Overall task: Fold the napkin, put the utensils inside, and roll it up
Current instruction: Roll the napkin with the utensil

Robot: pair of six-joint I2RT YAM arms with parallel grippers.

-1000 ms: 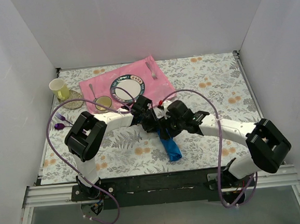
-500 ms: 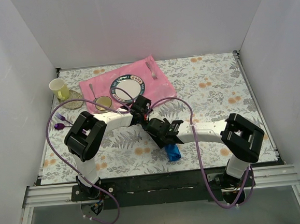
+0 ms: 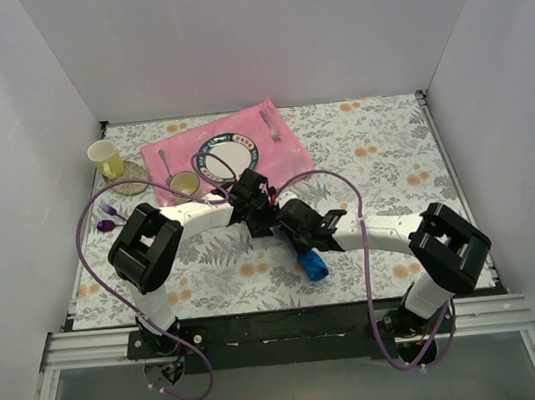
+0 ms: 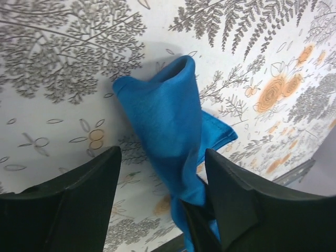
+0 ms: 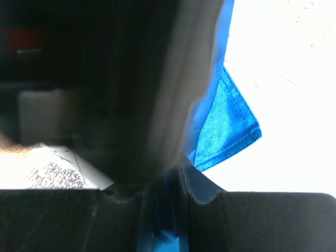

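Napkin (image 4: 160, 121) lies rolled near the table's (image 3: 384, 154) front edge, right gripper (image 5: 164, 202) clamped on it. Left gripper's (image 4: 161, 160) fingers stand apart above it.

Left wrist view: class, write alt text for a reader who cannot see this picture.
A loosely rolled blue napkin lies on the fern-and-flower tablecloth, its tube-like end toward the top. The left gripper has its two dark fingers apart on either side of the lower part, not clamping it.

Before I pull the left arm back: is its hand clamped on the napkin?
No, the fingers of the left hand stand apart, with table showing between one finger and the napkin.
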